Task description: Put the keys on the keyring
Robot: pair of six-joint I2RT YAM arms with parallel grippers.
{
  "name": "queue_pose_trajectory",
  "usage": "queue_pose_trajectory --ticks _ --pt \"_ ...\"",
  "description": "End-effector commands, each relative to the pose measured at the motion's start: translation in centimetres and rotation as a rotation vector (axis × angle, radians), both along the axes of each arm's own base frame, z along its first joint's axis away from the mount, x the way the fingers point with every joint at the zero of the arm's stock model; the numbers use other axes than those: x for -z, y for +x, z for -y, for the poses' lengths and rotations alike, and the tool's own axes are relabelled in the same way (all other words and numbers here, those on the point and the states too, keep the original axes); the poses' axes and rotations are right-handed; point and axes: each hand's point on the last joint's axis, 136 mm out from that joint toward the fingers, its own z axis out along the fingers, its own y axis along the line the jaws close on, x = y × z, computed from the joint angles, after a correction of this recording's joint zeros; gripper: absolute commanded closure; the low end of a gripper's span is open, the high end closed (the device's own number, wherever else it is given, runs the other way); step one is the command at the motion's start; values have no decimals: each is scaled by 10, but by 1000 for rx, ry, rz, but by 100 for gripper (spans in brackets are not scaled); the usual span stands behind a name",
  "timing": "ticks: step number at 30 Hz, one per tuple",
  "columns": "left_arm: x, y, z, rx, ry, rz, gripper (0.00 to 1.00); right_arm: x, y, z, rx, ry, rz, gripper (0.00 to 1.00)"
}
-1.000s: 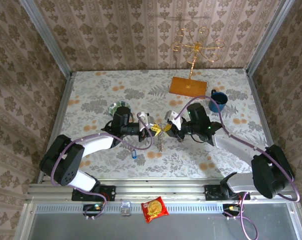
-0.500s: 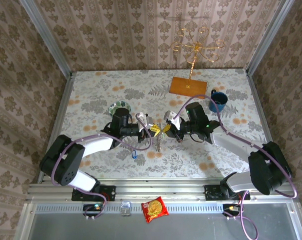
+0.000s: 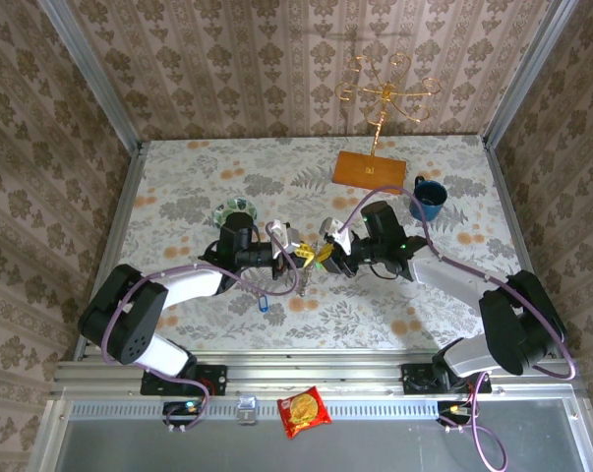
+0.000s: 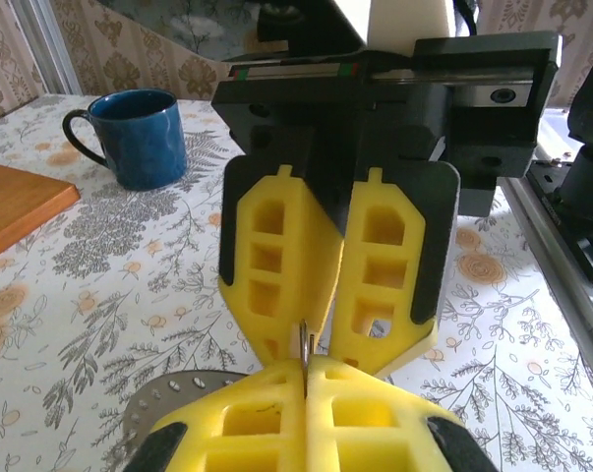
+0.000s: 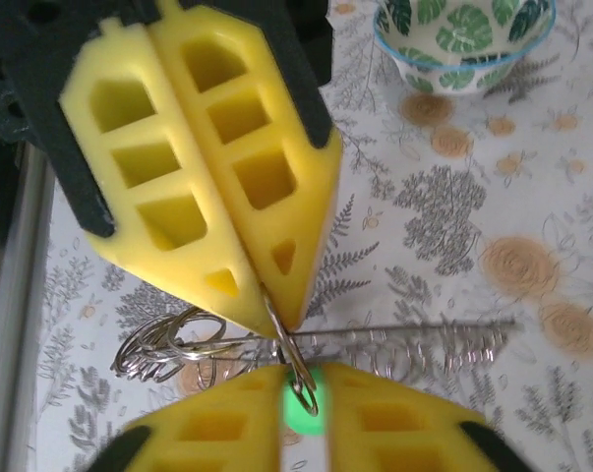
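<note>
Both wrists have barely moved since a second ago, the dangling keyring between them. Lowest left, the blue key lies untouched on the counter. The left fingers are pressed together on the keyring's wire. The right fingers are opening around the green key (threading step, I judge). Next, its hole must be eased onto the wire.

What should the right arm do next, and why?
Probably hold the left gripper steady and slide the green key, between the right gripper's opening fingers, slightly further along the keyring: its loop seems just hooked at the pinched wire.
</note>
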Motion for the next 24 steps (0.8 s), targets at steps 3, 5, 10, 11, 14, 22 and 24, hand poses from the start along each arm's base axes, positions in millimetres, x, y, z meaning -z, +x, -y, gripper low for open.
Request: queue_pose_trajectory --ticks 3,5,10,11,14,22,24 --pt "-8 -2 3 22 -41 23 100 -13 -4 0 2 38 64 74" --pt "-9 -2 3 22 -44 22 100 -12 -3 -1 5 40 63 74" --pt "-8 -2 3 23 -43 19 100 -15 1 -1 15 53 90 76" --pt "-7 -2 3 23 -43 17 100 -16 1 -1 16 58 94 76" --pt "-7 -3 3 25 -43 14 100 -17 2 -2 15 62 101 78" --pt "-6 -4 4 38 -53 2 100 -19 0 -3 1 79 109 96" --pt "-6 -4 4 40 -53 -3 100 -20 -1 -4 -8 81 115 100"
